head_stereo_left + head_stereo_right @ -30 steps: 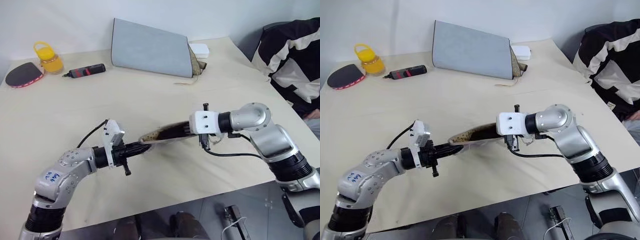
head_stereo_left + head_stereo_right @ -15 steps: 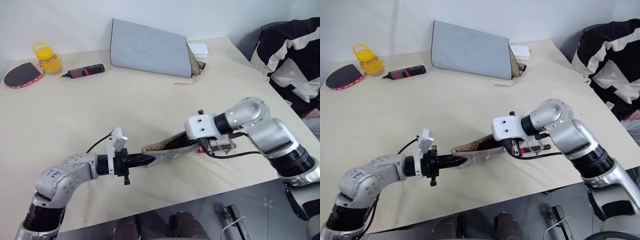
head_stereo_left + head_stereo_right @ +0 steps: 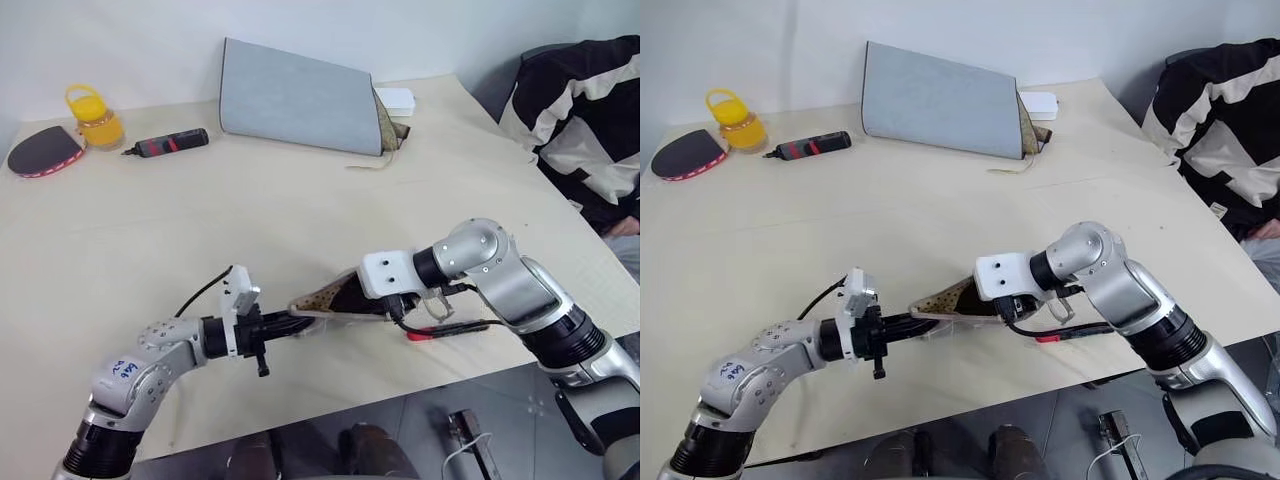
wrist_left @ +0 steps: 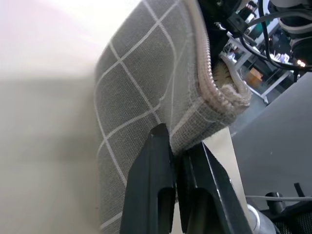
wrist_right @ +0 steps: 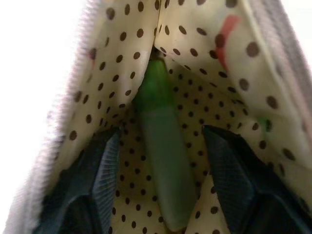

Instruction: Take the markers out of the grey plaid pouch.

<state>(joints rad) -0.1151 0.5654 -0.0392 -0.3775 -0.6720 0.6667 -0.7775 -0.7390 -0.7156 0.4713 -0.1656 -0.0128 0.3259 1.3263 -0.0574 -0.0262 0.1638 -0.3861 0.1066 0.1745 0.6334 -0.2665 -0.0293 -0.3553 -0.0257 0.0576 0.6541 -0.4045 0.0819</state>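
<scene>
The grey plaid pouch (image 3: 335,297) hangs just above the table near its front edge, its mouth facing my right arm. My left gripper (image 4: 178,141) is shut on the pouch's corner at the zipper's end. My right gripper (image 5: 161,134) is open inside the dotted lining. The green marker (image 5: 156,92) lies between its two fingers without being pinched. The red marker (image 3: 425,334) lies on the table under my right forearm.
At the back stand a large grey-blue bag (image 3: 300,95), a black-and-red tool (image 3: 168,142), a yellow container (image 3: 95,115) and a black paddle with a red edge (image 3: 45,152). A person in a black-and-white jacket (image 3: 585,120) sits at the right. The table's front edge is close.
The pouch and both grippers have come down toward the table and its front edge. The red marker now shows on the table beside my right arm.
</scene>
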